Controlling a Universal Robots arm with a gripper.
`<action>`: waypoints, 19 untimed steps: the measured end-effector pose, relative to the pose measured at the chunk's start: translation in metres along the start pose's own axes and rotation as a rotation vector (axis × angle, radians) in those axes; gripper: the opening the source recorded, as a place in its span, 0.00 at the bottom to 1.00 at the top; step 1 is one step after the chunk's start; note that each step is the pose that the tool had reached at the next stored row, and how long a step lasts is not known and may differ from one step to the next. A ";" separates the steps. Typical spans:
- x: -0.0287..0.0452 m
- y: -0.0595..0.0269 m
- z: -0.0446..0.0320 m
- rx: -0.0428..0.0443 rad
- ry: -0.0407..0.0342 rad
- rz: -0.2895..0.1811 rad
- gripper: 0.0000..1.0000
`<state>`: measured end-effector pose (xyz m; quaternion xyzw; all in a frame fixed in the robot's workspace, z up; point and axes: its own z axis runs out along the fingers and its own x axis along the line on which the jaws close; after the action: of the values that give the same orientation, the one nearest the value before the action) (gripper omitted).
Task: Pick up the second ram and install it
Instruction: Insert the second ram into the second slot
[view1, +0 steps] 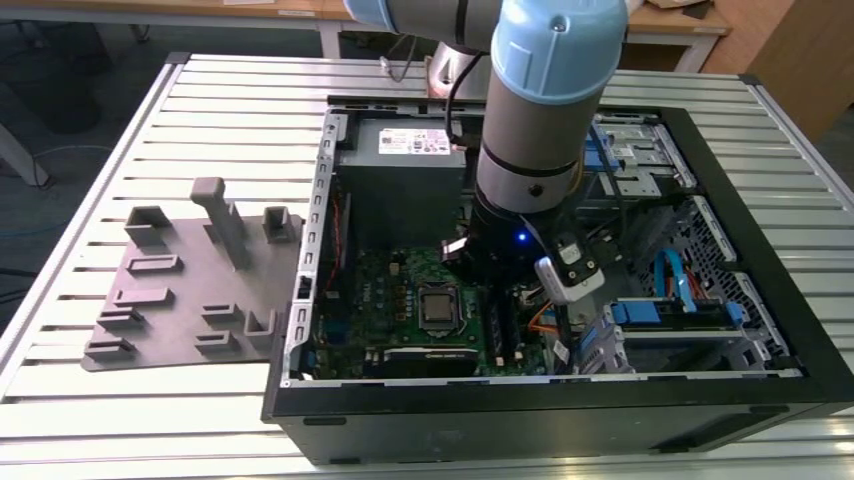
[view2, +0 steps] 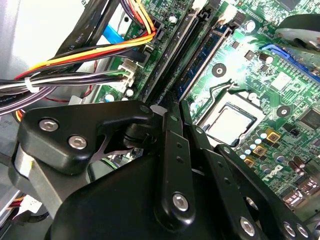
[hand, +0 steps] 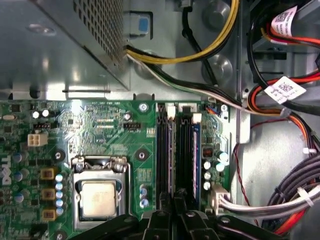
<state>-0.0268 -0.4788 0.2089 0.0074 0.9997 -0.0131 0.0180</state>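
- Open computer case lying on a slatted metal table, black rim all round, side panel off.
- Robot arm reaching straight down into the case, over the green motherboard.
- Gripper low over the long black memory slots, fingers drawn close together on a line with the slots.
- Second ram: cannot be told apart with certainty; a blue-edged strip seated in the slot beside the fingers may be it, and whether the fingers clamp anything cannot be told.
- Tight room: processor socket just beside the slots on one side, bundled cables and metal case wall near on the other.
- Power supply box near the arm; drive bays toward the exterior view's right.
- Grey parts fixture on the table at the exterior view's left, well apart.
- Fingertips hidden behind the gripper's own body in both wrist views.
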 end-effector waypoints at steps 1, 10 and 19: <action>0.0000 -0.0001 0.0000 0.0005 0.0001 0.000 0.12; 0.0000 -0.0003 -0.0031 0.0017 0.0005 0.000 0.24; -0.0010 -0.0009 -0.0305 0.0016 0.0005 0.000 0.24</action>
<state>-0.0269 -0.4789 0.2394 0.0074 0.9997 -0.0139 0.0178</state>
